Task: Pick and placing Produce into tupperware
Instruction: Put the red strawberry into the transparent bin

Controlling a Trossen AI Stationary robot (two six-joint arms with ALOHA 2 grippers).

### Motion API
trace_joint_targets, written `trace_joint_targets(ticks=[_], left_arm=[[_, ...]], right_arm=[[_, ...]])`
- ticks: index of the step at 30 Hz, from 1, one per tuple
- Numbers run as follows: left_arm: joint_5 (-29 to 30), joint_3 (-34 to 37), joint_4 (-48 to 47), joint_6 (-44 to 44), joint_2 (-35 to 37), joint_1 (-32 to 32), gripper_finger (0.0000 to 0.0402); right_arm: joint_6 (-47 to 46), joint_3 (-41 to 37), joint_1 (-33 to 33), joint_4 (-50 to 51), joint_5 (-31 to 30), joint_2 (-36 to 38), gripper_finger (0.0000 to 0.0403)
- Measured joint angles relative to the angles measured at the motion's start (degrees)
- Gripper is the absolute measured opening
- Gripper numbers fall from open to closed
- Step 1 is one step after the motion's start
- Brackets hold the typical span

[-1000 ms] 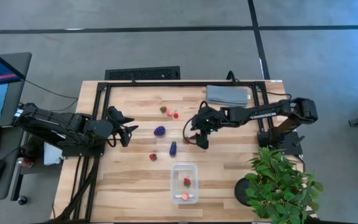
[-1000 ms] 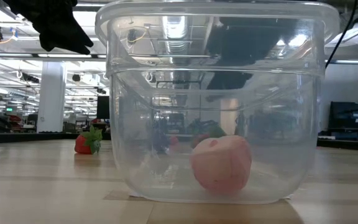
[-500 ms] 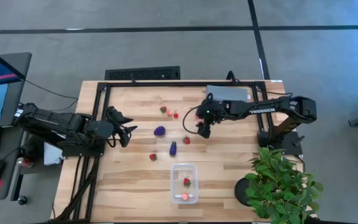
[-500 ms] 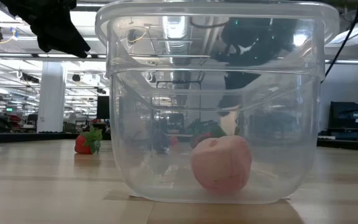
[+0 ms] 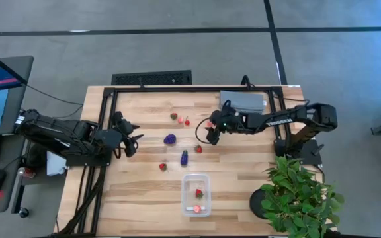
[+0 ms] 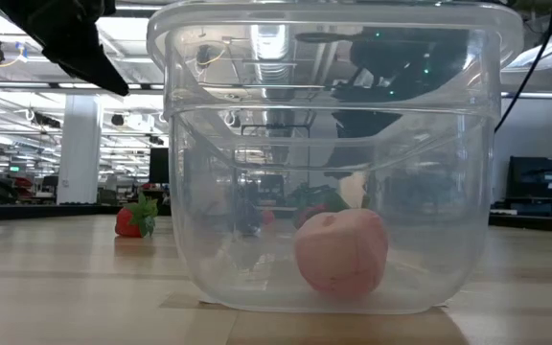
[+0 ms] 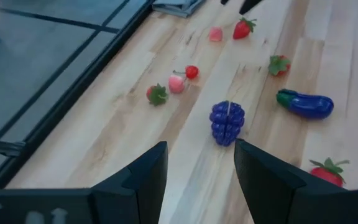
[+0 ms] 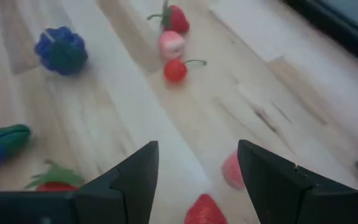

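The clear tupperware (image 5: 196,194) stands near the table's near edge. It holds a strawberry (image 5: 198,193) and a pink piece (image 6: 341,251). Loose produce lies mid-table: purple grapes (image 5: 170,139), an eggplant (image 5: 184,158), strawberries (image 5: 163,166) (image 5: 198,149), and a cluster of strawberry, pink piece and cherry (image 5: 181,119). My right gripper (image 5: 210,132) is open and empty, above a pink piece (image 8: 232,169) and a strawberry (image 8: 204,211). My left gripper (image 5: 129,135) is open and empty, left of the grapes (image 7: 227,122).
A folded grey cloth (image 5: 243,100) lies at the far right. A green potted plant (image 5: 299,195) stands at the near right corner. A black frame (image 5: 177,88) runs along the table's far and left edges. Bare wood lies left of the tupperware.
My right gripper has gone toward the table's far edge and a little right, away from the strawberry beside the eggplant, and stays open. That strawberry now shows in full. My left gripper has shifted slightly. No produce has moved.
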State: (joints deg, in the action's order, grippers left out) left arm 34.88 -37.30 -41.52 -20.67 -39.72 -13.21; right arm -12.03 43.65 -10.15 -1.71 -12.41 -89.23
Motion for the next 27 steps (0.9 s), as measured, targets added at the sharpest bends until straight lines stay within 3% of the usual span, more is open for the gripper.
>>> trace_joint_targets(ticks=[6, 15, 27], left_arm=[[2.91, 0.00, 0.14, -1.04, 0.00, 0.02, 0.0177], [6.39, 0.00, 1.37, -4.23, 0.00, 0.83, 0.0177], [6.15, 0.00, 1.91, 0.61, 0.02, 4.28, 0.0177]], right_arm=[[-1.14, -4.47, 1.61, -1.94, -3.01, 0.00, 0.0244], [-2.76, -15.42, 3.34, -17.20, -10.83, 4.83, 0.0244], [-6.81, -18.10, 1.51, -20.44, -8.16, 6.45, 0.0244]])
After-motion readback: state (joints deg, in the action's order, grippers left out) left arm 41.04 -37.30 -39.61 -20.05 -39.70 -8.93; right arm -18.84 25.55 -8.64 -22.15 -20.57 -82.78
